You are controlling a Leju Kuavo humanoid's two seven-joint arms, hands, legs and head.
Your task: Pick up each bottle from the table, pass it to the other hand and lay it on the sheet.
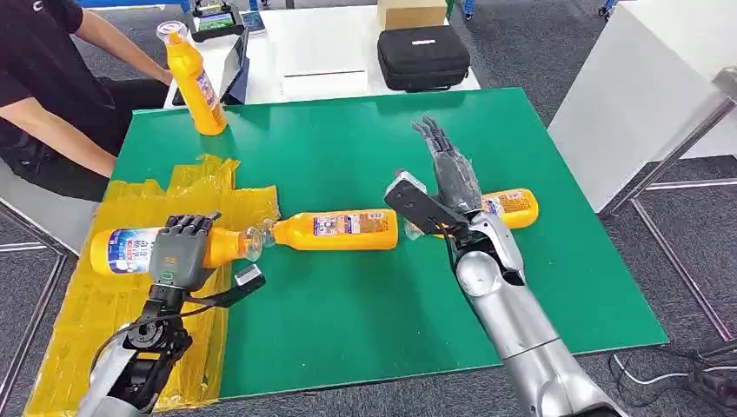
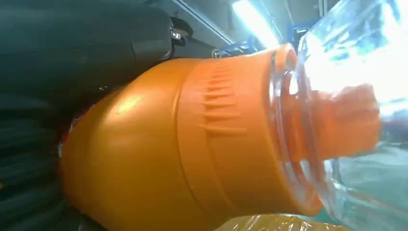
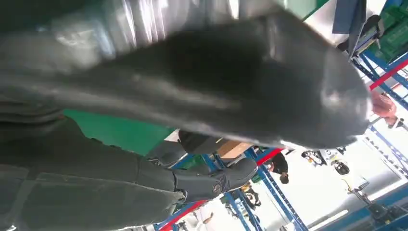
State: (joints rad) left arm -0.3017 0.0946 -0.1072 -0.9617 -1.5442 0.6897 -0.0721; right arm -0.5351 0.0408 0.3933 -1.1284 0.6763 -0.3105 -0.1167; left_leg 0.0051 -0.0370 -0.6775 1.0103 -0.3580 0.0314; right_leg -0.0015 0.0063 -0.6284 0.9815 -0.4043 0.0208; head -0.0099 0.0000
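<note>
Fingers (image 1: 187, 228) of the left hand (image 1: 180, 250) wrap over the body of a yellow bottle (image 1: 130, 248) that is held on its side above the yellow sheet (image 1: 130, 347), at the left of the green table (image 1: 348, 295), in the head view. A second bottle (image 1: 339, 230) lies on its side on the green surface, its clear cap near the first bottle's cap. The right hand (image 1: 448, 174) is extended flat with fingers straight and apart, holding nothing, above a third bottle (image 1: 513, 207) lying behind it. A fourth bottle (image 1: 193, 82) stands tilted at the far left corner, near a person's arm (image 1: 122, 43). A black case (image 1: 423, 56) sits on the white table beyond.

Left wrist view: dark fingers (image 2: 72, 43) press on the orange bottle shoulder (image 2: 159, 144); its clear cap (image 2: 356, 120) points away, sheet beneath.

Right wrist view: the grey thumb (image 3: 269, 91) and a darker finger (image 3: 211, 178) spread apart, nothing between them.
</note>
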